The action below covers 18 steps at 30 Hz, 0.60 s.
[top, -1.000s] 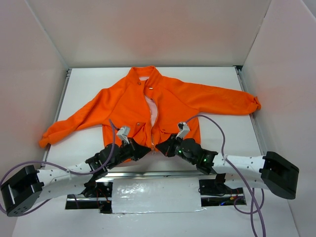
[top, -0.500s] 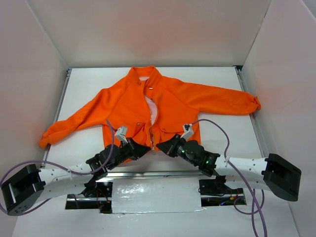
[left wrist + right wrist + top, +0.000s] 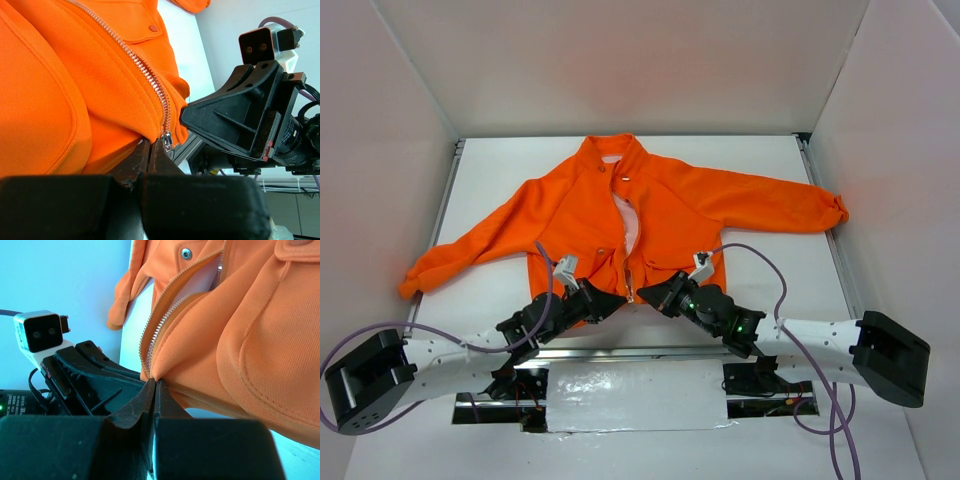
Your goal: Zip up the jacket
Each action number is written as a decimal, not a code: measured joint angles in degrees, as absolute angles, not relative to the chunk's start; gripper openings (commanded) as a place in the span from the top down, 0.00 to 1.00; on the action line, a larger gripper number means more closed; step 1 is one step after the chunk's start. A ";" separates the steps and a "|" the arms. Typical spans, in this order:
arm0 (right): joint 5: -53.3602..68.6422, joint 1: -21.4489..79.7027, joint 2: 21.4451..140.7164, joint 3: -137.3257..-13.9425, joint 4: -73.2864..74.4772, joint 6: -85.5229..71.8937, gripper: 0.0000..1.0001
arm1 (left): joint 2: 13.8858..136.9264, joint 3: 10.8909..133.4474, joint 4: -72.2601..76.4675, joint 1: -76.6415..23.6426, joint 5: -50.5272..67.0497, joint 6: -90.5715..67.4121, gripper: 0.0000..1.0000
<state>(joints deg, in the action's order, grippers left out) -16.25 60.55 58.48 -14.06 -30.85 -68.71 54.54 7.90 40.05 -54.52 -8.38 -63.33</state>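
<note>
The orange jacket (image 3: 660,205) lies flat, collar at the far side and sleeves spread. Its pale zipper (image 3: 629,262) gapes at the chest and shows light lining. Both grippers meet at the bottom hem beside the zipper. My left gripper (image 3: 617,299) is shut on the hem fabric (image 3: 125,135), its tips (image 3: 151,143) just left of the metal zipper slider (image 3: 166,138). My right gripper (image 3: 643,295) is shut on the hem corner (image 3: 165,375) at the foot of the zipper teeth (image 3: 156,335), its tips (image 3: 156,382) pinching the fabric. Each wrist view shows the other gripper close opposite.
White walls close the table on the left, far and right sides. A metal rail (image 3: 650,352) runs along the near edge just in front of the hem, with a white plate (image 3: 635,395) below it. Purple cables (image 3: 765,265) loop over both arms.
My right gripper has turned a little at the zipper's foot. The left gripper has edged slightly. The jacket lies as before.
</note>
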 measured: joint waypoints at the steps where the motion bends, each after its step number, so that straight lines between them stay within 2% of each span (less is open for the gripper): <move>1: -16.62 60.58 58.50 -14.06 -30.87 -68.53 1.00 | 55.11 7.66 41.12 -54.50 -8.23 -63.46 1.00; 10: -17.10 60.64 61.87 -13.69 -35.57 -66.08 1.00 | 56.05 5.98 45.01 -54.37 -7.99 -66.52 1.00; 18: -12.71 60.60 68.49 -13.41 -46.33 -62.50 1.00 | 48.40 5.89 41.87 -54.33 -8.38 -68.40 1.00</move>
